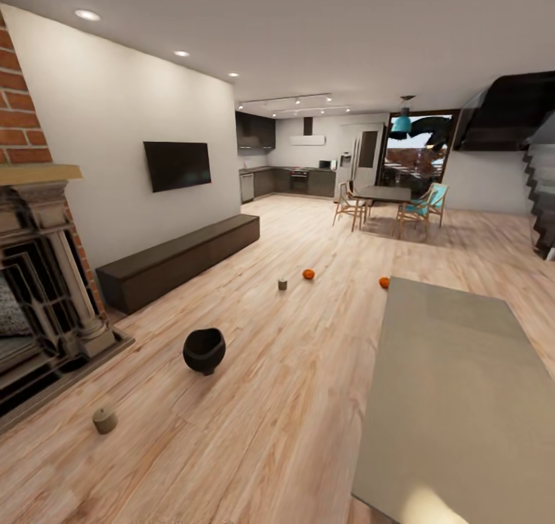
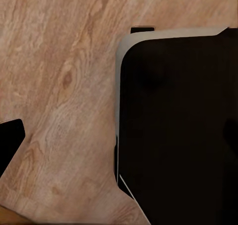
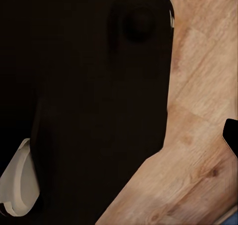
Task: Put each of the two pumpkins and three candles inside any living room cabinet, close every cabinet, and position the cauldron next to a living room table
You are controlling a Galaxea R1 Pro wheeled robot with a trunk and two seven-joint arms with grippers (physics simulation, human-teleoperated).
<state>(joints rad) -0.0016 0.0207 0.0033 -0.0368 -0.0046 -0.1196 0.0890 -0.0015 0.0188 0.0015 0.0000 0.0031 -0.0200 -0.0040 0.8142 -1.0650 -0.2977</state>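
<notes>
Brick fireplace [image 1: 38, 293] at 9 o'clock. Wall TV [image 1: 177, 165] at 11. Dining table [image 1: 383, 194] with wooden chairs [image 1: 351, 206] at 12, kitchen cupboards [image 1: 297, 180] behind. Dark staircase [image 1: 539, 193] at 2.

Light wood plank floor [image 1: 254, 401], matt grey table [image 1: 455, 401] top, dark wood cabinet [image 1: 181, 260], rough brick fireplace [image 1: 31, 277]

Open light wood plank floor [image 1: 308, 370] lies between the long dark-brown wooden cabinet [image 1: 181, 260] and grey-topped low table [image 1: 455, 401], obstructed by a black round-bellied cauldron [image 1: 204, 350].
</notes>
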